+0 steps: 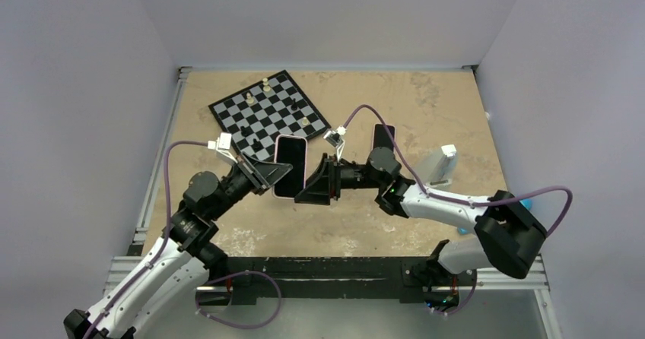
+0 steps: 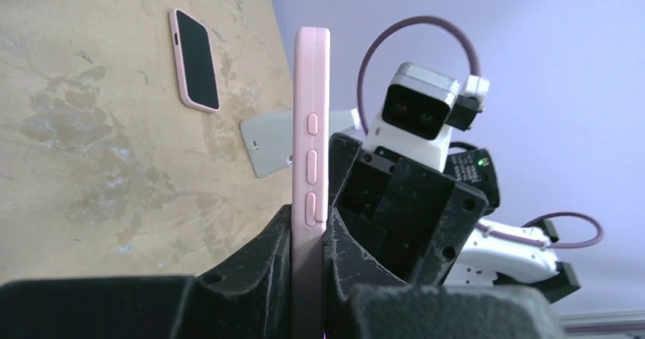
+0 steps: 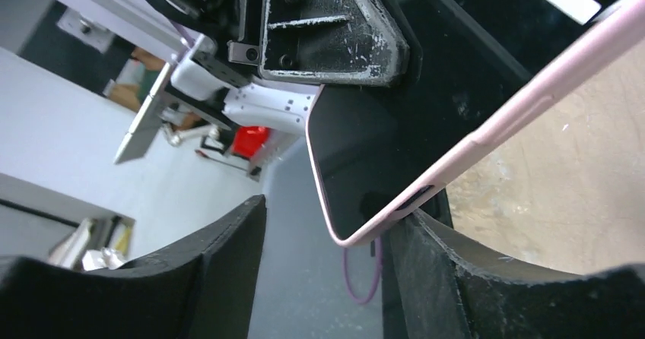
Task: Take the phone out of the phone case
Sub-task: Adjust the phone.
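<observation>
A phone with a black screen [image 1: 290, 164] in a pink case [image 2: 312, 126] is held off the table between both arms. My left gripper [image 1: 274, 173] is shut on the case's long edge; in the left wrist view [image 2: 308, 236] both fingers press its flat sides below the side buttons. My right gripper [image 1: 310, 183] is open. In the right wrist view [image 3: 327, 232] a lower corner of the phone [image 3: 365, 149] sits between its fingers. The pink case edge [image 3: 525, 96] rests against the right-hand finger [image 3: 433, 255], and the left-hand finger stands apart.
A chessboard [image 1: 270, 111] with a few pieces lies at the back left. A second phone in a pink case [image 2: 194, 59] lies on the table, also in the top view [image 1: 382, 137]. A white-grey object stands near it [image 1: 439, 164].
</observation>
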